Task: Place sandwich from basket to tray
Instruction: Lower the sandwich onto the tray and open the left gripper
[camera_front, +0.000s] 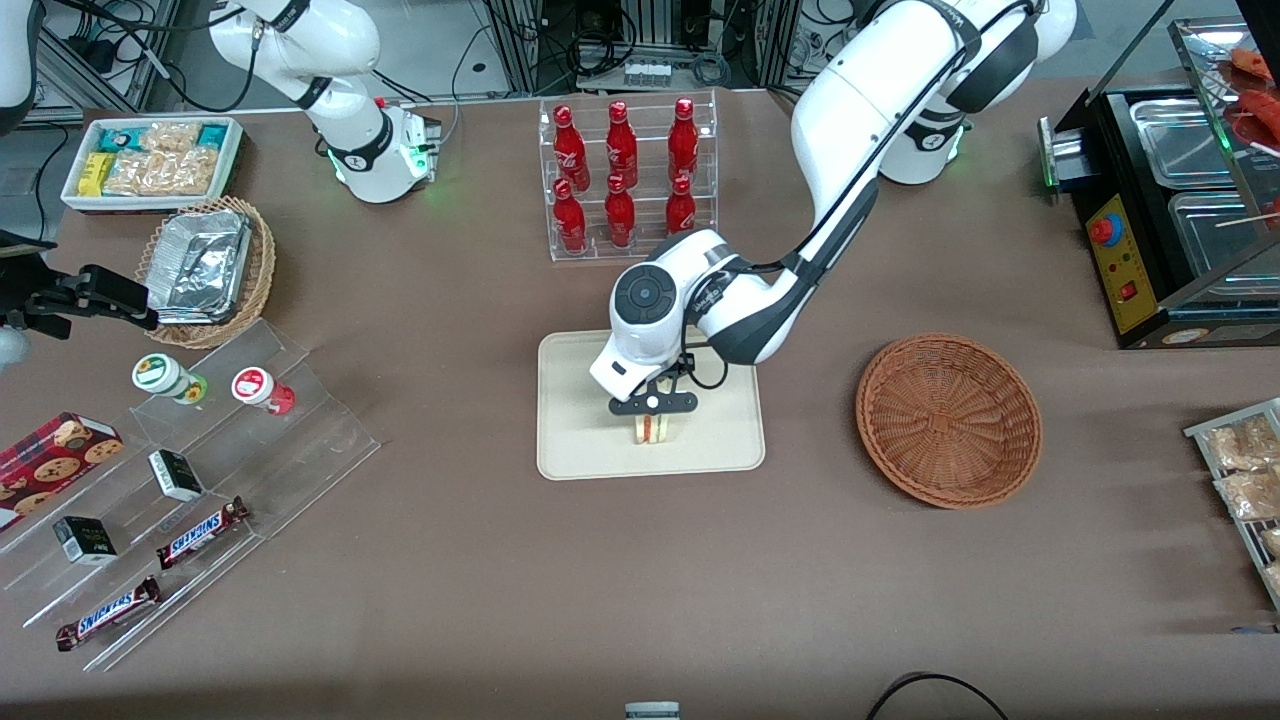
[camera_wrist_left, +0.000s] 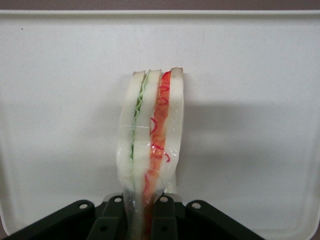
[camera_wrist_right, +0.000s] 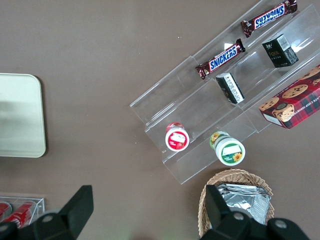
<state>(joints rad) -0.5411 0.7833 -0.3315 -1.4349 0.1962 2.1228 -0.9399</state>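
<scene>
The sandwich (camera_front: 652, 430) (camera_wrist_left: 152, 135), a pale bread wedge with green and red-orange layers in clear wrap, stands on edge over the cream tray (camera_front: 580, 440) (camera_wrist_left: 260, 100). My left gripper (camera_front: 652, 412) (camera_wrist_left: 143, 220) is directly above the tray's middle, shut on the sandwich, its black fingers (camera_wrist_left: 167, 220) pressing both faces of the wedge. Whether the sandwich's lower edge touches the tray surface I cannot tell. The reddish-brown wicker basket (camera_front: 948, 418) sits empty on the table beside the tray, toward the working arm's end.
A clear rack of red bottles (camera_front: 625, 175) stands farther from the front camera than the tray. Toward the parked arm's end lie acrylic steps with candy bars (camera_front: 200, 530), a lighter basket with a foil container (camera_front: 205, 265) and a white snack bin (camera_front: 150, 160). A black warmer cabinet (camera_front: 1170, 220) stands at the working arm's end.
</scene>
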